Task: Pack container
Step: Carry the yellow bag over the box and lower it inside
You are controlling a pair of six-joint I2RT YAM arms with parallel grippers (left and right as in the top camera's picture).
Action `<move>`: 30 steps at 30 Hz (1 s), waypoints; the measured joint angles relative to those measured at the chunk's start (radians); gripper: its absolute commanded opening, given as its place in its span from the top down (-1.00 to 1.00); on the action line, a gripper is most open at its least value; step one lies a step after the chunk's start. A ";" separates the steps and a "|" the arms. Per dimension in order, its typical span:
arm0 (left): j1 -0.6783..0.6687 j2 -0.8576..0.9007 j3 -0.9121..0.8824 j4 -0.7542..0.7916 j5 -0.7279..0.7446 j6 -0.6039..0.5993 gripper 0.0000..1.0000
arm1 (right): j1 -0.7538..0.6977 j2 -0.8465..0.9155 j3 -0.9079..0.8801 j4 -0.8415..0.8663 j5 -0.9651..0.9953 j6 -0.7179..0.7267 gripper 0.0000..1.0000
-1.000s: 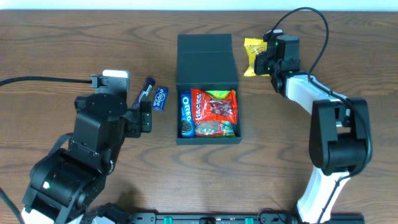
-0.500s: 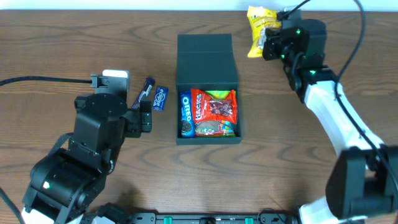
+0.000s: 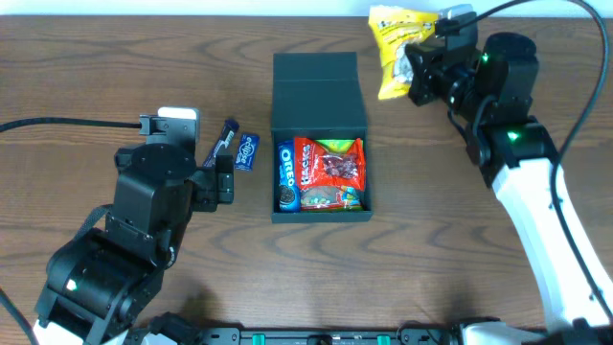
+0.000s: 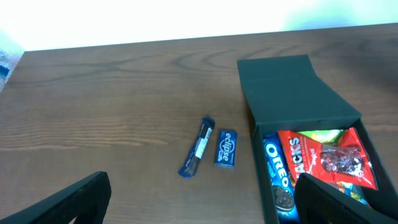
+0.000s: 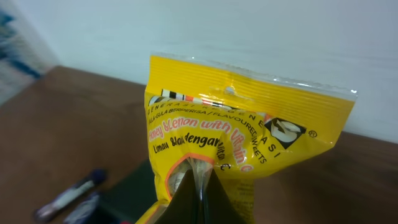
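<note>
Right gripper (image 3: 419, 72): closed on the lower edge of the yellow honey-and-lemon packet (image 3: 395, 50). In the right wrist view the fingers (image 5: 186, 198) pinch it and the packet stands upright above them. It sits at the far right of the table (image 3: 96, 77), just beside the right edge of the open lid (image 3: 319, 91). I cannot tell from overhead how high it hangs over the wood.

Left gripper (image 4: 204, 186): jaws spread wide, nothing between them, on the left side of the table and pointed towards the box.

Container (image 3: 321, 216): dark green, at table centre, lid folded back flat towards the far edge. I read the cavity as nearly full. An Oreo packet (image 3: 286, 177) stands along the left wall, a red snack packet (image 3: 332, 165) covers most of the rest, and a green packet (image 3: 335, 146) shows behind its top edge. A further wrapper near the front wall is too small to name.

Loose items, left of the container and apart from it:
- Eclipse gum pack (image 4: 226, 148)
- slim blue-and-white stick packet (image 4: 198, 148), just beside the gum on its left, both lying between the left gripper and the box
</note>
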 measured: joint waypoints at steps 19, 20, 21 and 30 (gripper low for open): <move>0.000 0.000 0.000 0.043 0.000 0.005 -0.90 | 0.218 -0.045 -0.001 -0.342 -0.126 -0.270 0.98; 0.000 0.000 0.000 0.043 0.000 0.006 -0.90 | 0.225 -0.043 -0.001 -0.356 -0.126 -0.294 0.98; 0.000 0.000 0.000 0.044 0.000 0.008 -0.91 | 0.230 -0.040 -0.001 -0.370 -0.126 -0.316 0.97; 0.000 0.000 0.000 0.045 0.000 0.015 -0.90 | 0.254 0.048 -0.001 -0.459 -0.127 -0.496 0.97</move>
